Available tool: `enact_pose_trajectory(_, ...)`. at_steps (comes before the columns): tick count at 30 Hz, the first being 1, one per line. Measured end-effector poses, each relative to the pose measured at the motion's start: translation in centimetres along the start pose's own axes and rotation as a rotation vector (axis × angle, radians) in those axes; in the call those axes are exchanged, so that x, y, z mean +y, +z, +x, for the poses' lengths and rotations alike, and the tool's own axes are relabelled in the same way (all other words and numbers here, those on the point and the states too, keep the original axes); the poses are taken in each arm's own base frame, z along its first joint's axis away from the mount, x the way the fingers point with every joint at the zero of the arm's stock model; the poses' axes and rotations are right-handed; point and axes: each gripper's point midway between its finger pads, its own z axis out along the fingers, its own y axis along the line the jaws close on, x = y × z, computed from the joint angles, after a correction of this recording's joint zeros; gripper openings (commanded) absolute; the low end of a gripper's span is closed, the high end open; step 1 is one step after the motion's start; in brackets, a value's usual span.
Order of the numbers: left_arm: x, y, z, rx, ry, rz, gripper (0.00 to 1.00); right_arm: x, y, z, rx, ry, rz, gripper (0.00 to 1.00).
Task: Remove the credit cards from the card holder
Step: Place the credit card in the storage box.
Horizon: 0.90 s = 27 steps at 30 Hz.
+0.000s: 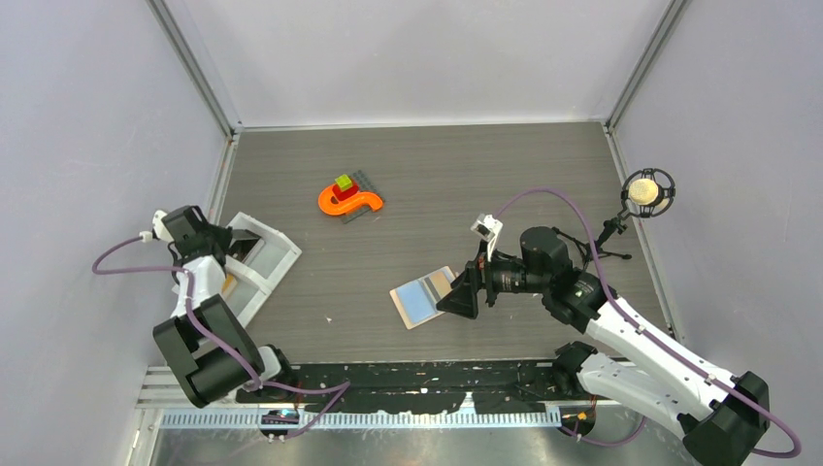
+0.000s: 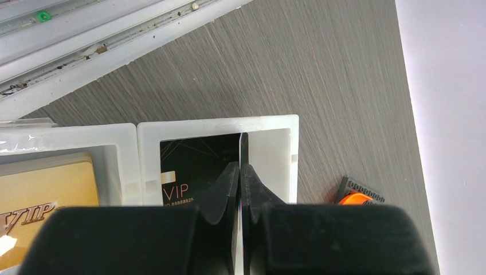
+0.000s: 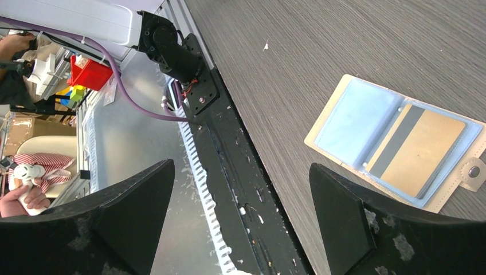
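The beige card holder [image 1: 419,301] lies open on the table, its pale blue inner faces up [image 3: 355,123]. A gold card with a dark stripe [image 3: 421,150] sits in its right pocket, next to the snap tab [image 3: 473,171]. My right gripper [image 1: 460,293] is open and empty [image 3: 240,229], at the holder's right edge. My left gripper [image 1: 236,254] is shut [image 2: 239,166] on a thin card seen edge-on, over the white tray [image 2: 218,123]. A black VIP card [image 2: 192,163] shows in the tray's right compartment. A gold VIP card [image 2: 46,195] lies in the left one.
The white two-compartment tray [image 1: 277,254] stands at the left. An orange S-shaped toy with red and green blocks [image 1: 349,199] sits at mid-table and shows in the left wrist view [image 2: 356,198]. A microphone on a stand [image 1: 647,191] is at the right. A black rail [image 1: 417,374] runs along the near edge.
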Motion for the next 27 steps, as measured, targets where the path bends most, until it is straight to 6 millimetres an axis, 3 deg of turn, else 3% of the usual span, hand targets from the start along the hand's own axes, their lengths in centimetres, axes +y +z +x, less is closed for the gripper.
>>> enact_pose_trajectory(27,0.59,0.31,-0.06,0.012,0.028,-0.038,0.27,-0.7,0.36,0.82,0.029,0.015,0.014,0.95)
